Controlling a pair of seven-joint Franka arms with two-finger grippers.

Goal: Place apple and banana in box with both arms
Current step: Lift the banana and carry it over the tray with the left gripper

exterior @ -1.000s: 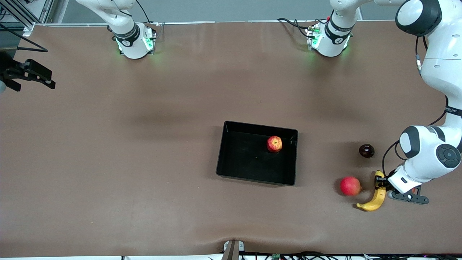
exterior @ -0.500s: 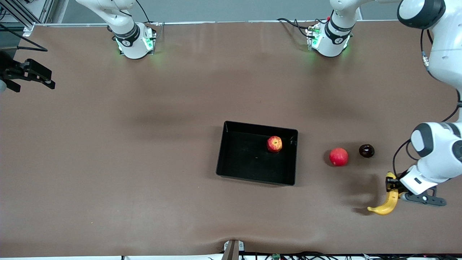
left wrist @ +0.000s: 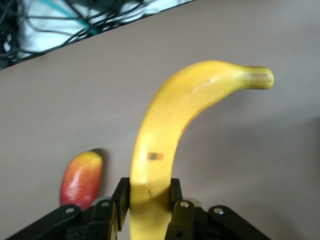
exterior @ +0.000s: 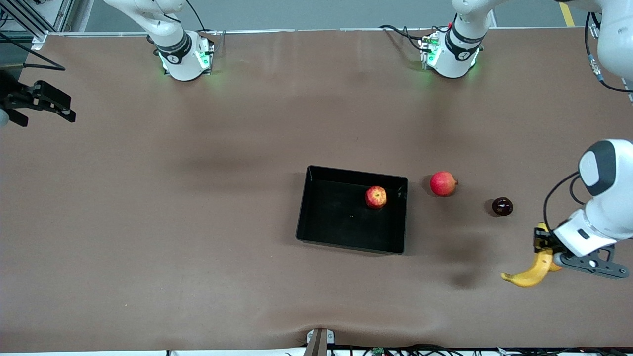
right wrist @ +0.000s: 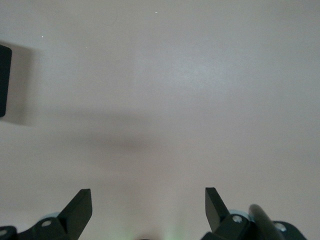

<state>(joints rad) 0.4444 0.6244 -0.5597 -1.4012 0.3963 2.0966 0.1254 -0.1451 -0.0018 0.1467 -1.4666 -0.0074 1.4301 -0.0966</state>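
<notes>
- The left gripper (exterior: 543,245) is clenched on the banana (exterior: 531,272), up in the air over the table (exterior: 198,222) at the left arm's end. You have it by one end; the rest of the fruit hangs out free from the jaws.
- The banana is light but soft, so I think a firm squeeze can bruise it. Held at the end, it may swing or turn in the fingers (left wrist: 176,192) if you move fast.
- The peel is smooth. Carry it slowly to the box (exterior: 316,232).
- The apple (exterior: 376,197) lies already in the box, near the wall toward the left arm's end. Put the banana on the free floor beside it.
- The right gripper (exterior: 37,101) waits with fingers spread and nothing in them, at the right arm's end.
- A pink-red round fruit (exterior: 443,183) and a dark small fruit (exterior: 502,206) lie between the box and the banana. Pass over them.
</notes>
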